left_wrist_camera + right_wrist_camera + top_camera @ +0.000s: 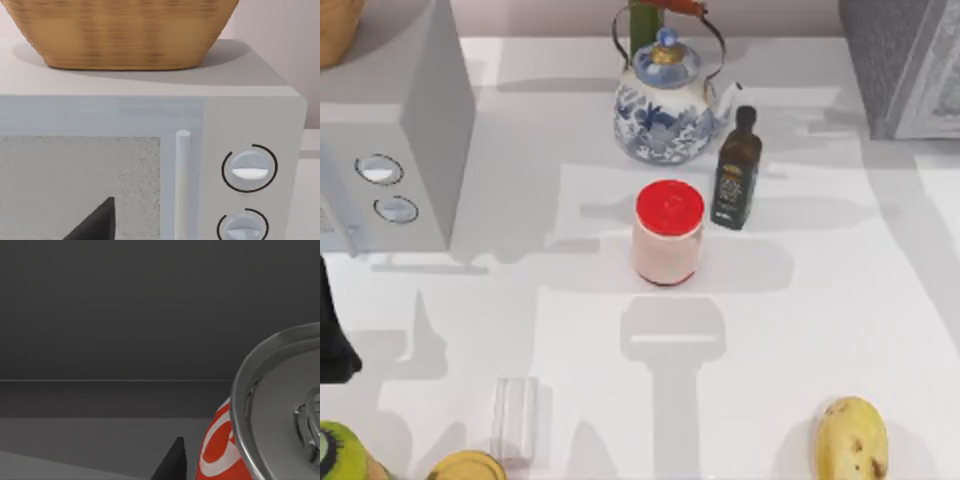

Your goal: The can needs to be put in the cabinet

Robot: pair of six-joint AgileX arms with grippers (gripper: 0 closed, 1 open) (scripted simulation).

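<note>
Dark interior, can [260, 440] (beside tool tip)

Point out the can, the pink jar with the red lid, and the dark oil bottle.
can [280, 405]: right wrist view, on its silver top.
pink jar [668, 255]: top view, on its pink side below the red lid.
oil bottle [737, 180]: top view, on its dark body.

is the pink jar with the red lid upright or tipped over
Upright: in the top view the pink jar stands on its base mid-table, red lid facing up.
</note>
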